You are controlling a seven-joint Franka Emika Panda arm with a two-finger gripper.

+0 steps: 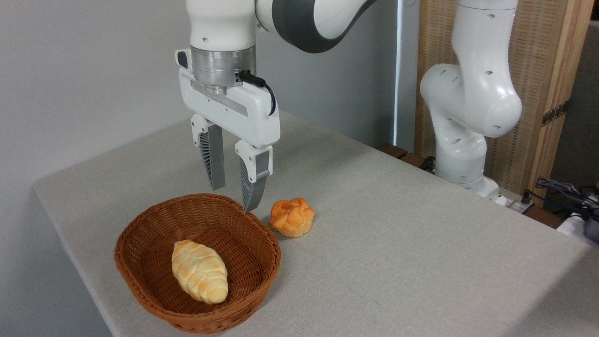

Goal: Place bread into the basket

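Observation:
The small orange-golden bun (292, 216) with a knotted top rests on the grey table, just right of the basket's far rim. The oval brown wicker basket (140, 281) stands at the front left and holds a pale-yellow braided loaf (199, 271). My gripper (232, 199) hangs open above the basket's far rim, its fingers pointing down with nothing between them. It is a little left of and above the bun, not touching it.
The grey table (398, 262) stretches to the right and front of the bun. The arm's white base (468, 117) rises at the back right. Cables and dark gear (566, 196) lie past the table's right edge. A wall closes the left side.

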